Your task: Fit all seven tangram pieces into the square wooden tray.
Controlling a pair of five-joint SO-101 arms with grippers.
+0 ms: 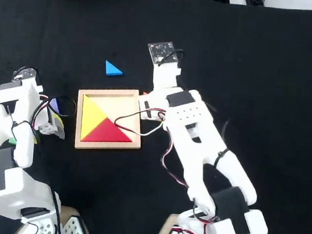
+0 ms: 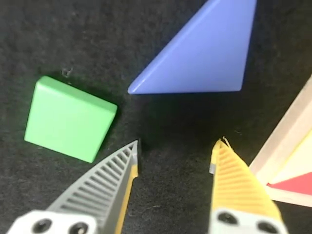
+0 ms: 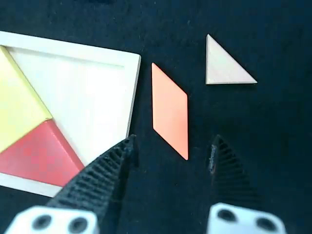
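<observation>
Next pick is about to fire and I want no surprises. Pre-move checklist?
1. Tray has bare floor left: ok; yellow triangle and red triangle seated.
2. Right end effector open: ok.
3. Orange parallelogram apart from tray rim: ok.
4. Left end effector open, empty: ok.
5. Cable off tray: not ok, loops over it.

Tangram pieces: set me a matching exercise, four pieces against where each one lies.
Pieces: 1 red triangle; 2 orange parallelogram; 3 green square; 4 sky-blue triangle.
Places: A on the cloth by the left gripper; B alone beyond the tray; C inside the tray; D outside the tray, by the right gripper.
Pairs: 1-C, 2-D, 3-A, 4-B.
</observation>
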